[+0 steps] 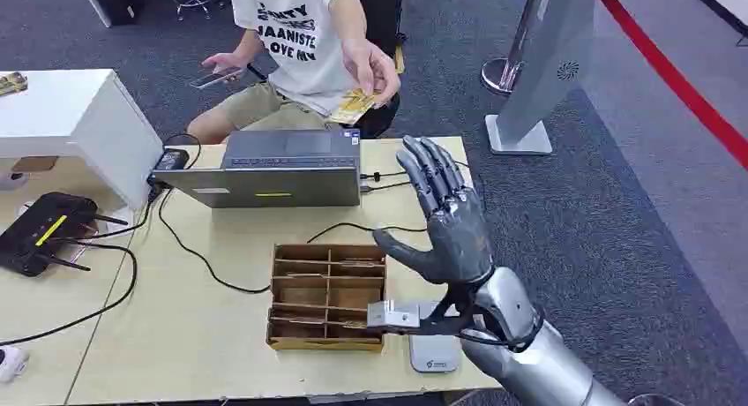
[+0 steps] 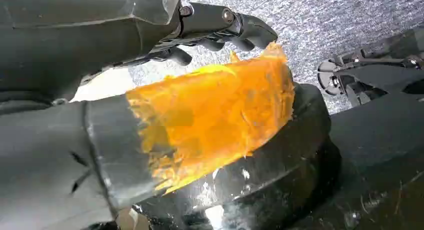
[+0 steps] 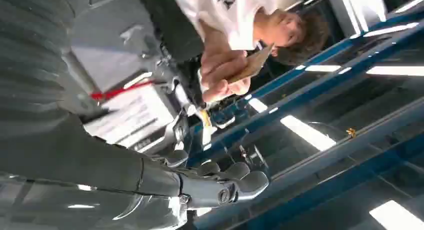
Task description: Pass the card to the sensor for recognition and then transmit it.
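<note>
My right hand [image 1: 450, 221] is raised above the table [image 1: 212, 335], fingers spread, holding nothing, just right of the wooden divider box [image 1: 326, 296]. Beyond the box stands the laptop [image 1: 278, 169]. Past it, a person's hand [image 1: 370, 66] pinches the card [image 1: 353, 106]; the shirt [image 1: 291, 35] reads partly "LOVE". My left hand's [image 2: 210, 25] fingers curl; whether they grip, I cannot tell.

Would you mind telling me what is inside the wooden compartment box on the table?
The wooden box shows divided slots holding thin flat pieces, apparently cards; the right robot hand covers nothing inside.
</note>
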